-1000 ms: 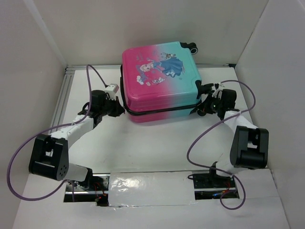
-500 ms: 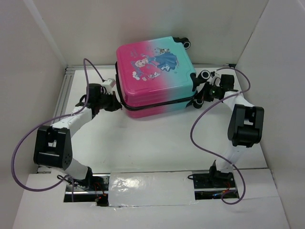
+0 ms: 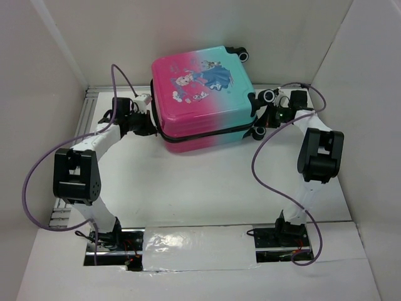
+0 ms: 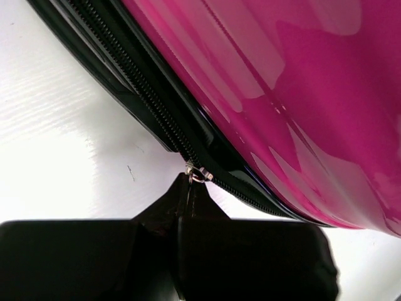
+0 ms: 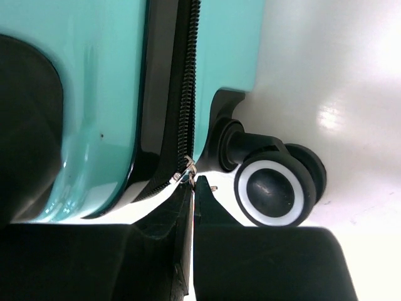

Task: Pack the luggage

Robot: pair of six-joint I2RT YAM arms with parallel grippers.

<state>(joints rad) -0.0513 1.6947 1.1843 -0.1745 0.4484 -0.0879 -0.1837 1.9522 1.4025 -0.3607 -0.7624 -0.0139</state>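
The luggage [image 3: 200,94] lies flat at the back of the table, pink on the left and teal on the right, lid down. My left gripper [image 3: 145,128] is at its left side, shut on a metal zipper pull [image 4: 195,175] on the black zipper track beside the pink shell [image 4: 301,100]. My right gripper [image 3: 263,119] is at the right side, shut on the other zipper pull [image 5: 190,170] next to a black-and-white wheel [image 5: 273,191] and the teal shell [image 5: 94,75].
White walls close in the table on the left, back and right. An aluminium rail [image 3: 78,144] runs along the left edge. Purple cables [image 3: 37,169] loop off both arms. White tabletop [image 3: 200,182] lies in front of the luggage.
Both grippers have moved toward the back along the luggage's sides, each holding a zipper pull. The luggage has shifted back and slightly left, and both arms are stretched further out.
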